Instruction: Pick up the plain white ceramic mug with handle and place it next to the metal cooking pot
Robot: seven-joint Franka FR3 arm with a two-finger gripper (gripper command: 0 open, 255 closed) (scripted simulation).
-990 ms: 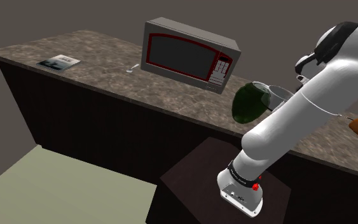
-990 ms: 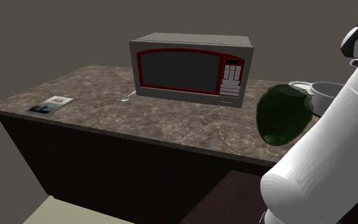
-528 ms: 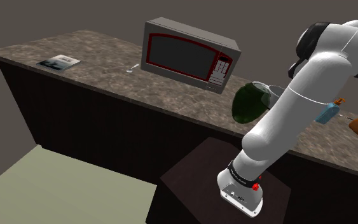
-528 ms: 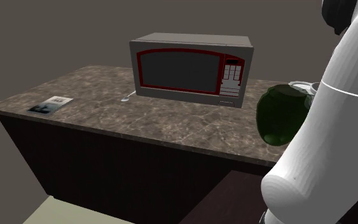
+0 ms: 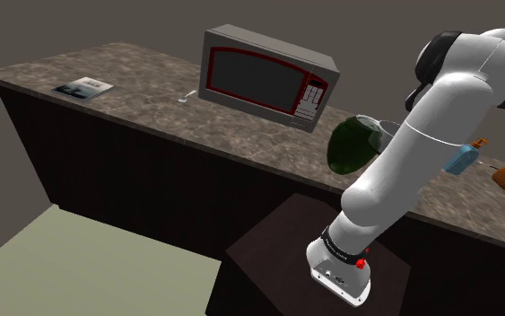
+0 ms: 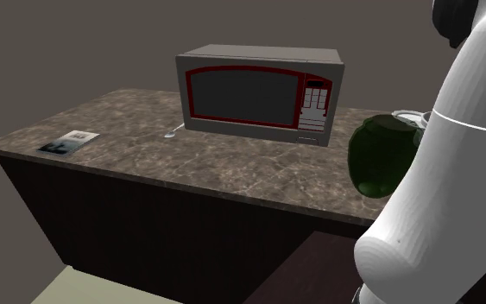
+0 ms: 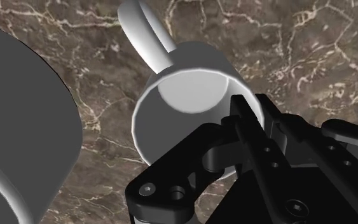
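Apparently your white mug (image 7: 184,108) stands on the stone counter (image 7: 285,51) just beside the grey pot (image 7: 25,127), with its handle turned away from the gripper, leaving the rim free to grasp. Your gripper (image 7: 254,118) crowds that near rim, though you cannot tell whether it is spread or pinching the wall.

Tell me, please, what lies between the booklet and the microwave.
A small pale spoon lies there, close to the microwave; the rest toward the booklet is bare counter, seen in the second exterior view.

My black gripper (image 7: 246,124) covers the near rim of the white mug (image 7: 185,95). Its handle points away from me. A grey pot (image 7: 25,121) stands just beside it on the brown marbled counter (image 7: 298,51).
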